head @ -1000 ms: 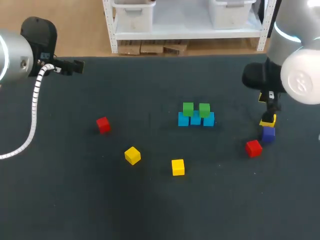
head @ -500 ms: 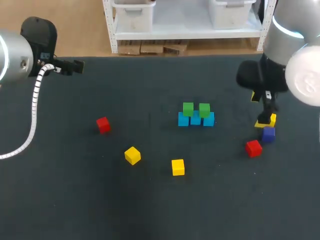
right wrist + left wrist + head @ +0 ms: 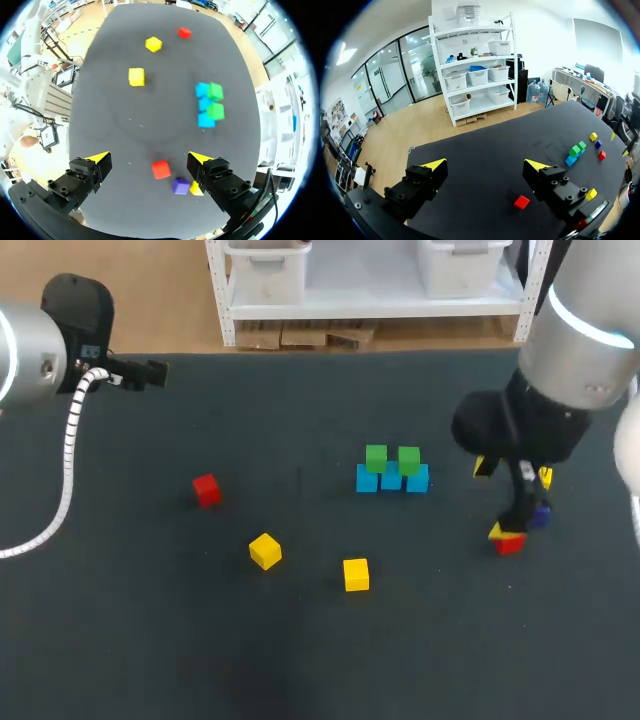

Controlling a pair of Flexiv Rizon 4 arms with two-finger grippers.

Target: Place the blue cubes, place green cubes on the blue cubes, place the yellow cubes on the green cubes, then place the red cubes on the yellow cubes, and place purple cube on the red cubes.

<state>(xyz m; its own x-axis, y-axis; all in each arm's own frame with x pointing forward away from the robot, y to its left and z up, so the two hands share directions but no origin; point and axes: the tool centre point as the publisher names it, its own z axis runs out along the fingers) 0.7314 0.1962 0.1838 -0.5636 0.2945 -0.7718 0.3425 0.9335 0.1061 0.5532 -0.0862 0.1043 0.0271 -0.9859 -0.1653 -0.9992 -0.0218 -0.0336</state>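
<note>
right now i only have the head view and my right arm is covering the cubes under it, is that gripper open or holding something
observer: Open and holding nothing. In the right wrist view the right gripper has its fingers wide apart, and the red cube sits on the table in line with the gap, touched by neither finger.
operator: ok and i can barely see the purple cube, where is it next to the red one
observer: The purple cube lies on the table close beside the red cube, on the side toward one finger, with a yellow cube right against it and partly hidden by that finger.
</note>
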